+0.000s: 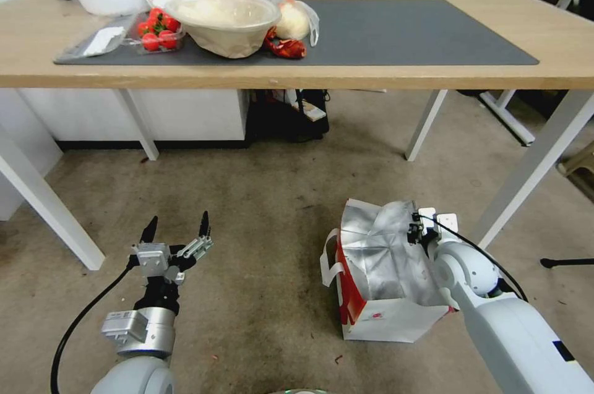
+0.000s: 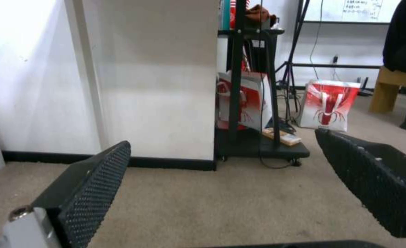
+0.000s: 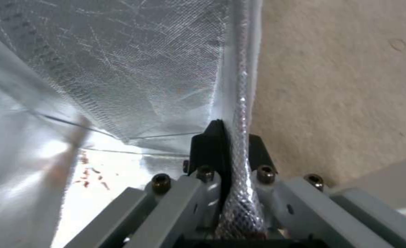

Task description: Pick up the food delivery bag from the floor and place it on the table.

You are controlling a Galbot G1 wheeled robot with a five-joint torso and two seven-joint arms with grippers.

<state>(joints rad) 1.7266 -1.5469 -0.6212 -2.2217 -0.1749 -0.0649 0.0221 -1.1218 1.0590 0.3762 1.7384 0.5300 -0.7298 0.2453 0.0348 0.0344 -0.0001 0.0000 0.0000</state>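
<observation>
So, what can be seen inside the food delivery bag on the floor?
Inside the food delivery bag, silver foil lining and a few reddish specks show. The right end effector pinches its rim. The crumpled foil hides the bottom, so any contents cannot be told.

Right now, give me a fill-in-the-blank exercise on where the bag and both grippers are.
1. The food delivery bag stands on the ____.
2. The right gripper is shut on the bag's foil-lined ____.
3. The left gripper hangs ____ and holds nothing, above the carpet to the bag's left.
4. On the table, the bowl sits at the ____ end of the grey mat.

Missing words: floor; rim; open; left
</observation>
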